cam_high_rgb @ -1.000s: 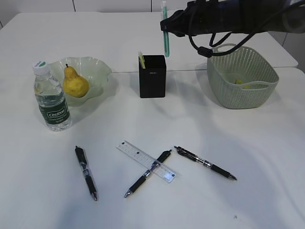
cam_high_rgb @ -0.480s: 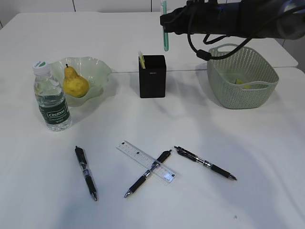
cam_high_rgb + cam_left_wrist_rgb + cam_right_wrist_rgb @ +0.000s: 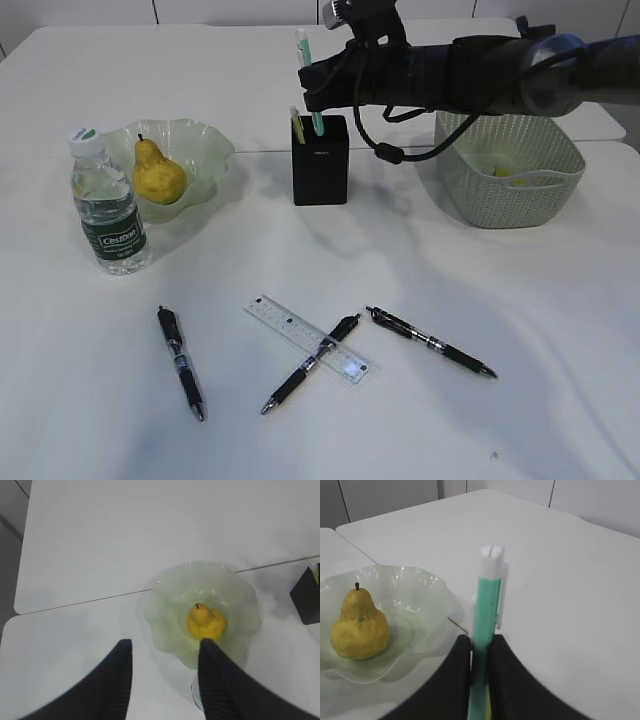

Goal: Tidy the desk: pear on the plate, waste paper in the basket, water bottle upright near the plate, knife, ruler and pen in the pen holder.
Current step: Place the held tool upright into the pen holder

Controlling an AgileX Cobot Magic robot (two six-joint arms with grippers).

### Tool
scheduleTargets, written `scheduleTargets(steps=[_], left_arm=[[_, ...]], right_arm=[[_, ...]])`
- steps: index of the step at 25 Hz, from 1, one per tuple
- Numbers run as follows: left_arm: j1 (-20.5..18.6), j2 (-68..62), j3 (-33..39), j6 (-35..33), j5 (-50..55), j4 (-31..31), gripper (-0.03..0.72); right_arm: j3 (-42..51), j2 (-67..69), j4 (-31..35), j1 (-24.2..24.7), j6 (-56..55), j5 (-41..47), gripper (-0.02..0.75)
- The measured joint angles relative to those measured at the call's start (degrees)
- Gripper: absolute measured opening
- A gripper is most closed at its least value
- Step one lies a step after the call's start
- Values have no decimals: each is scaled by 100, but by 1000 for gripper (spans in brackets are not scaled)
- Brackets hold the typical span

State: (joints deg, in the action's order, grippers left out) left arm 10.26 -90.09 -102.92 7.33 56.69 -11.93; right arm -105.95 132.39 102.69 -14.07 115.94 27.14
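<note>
Now that the right gripper (image 3: 479, 652), clamped on the green-barrelled white-capped pen (image 3: 311, 75), has swung left, its tip enters the black square pen holder (image 3: 320, 165); release seems next. Left gripper (image 3: 165, 672) hangs apart.

Green label on water bottle (image 3: 109, 209) reading "Cestbon", faint pale mark on black pen holder (image 3: 320, 160) too small to read, ruler (image 3: 306, 338) markings illegible

Green pen (image 3: 311, 85) upright — its lower end inside the black pen holder (image 3: 320, 165).
</note>
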Motion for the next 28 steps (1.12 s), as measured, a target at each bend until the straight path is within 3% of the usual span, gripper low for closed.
scheduleTargets(steps=[9,28], left_arm=[[0,0,0,0,0,0,297],[0,-120,0,0,72,-13,288]], right_arm=[[-567,439,38,0,37,-135,89],[-796,882,69,0,23,-427,90]])
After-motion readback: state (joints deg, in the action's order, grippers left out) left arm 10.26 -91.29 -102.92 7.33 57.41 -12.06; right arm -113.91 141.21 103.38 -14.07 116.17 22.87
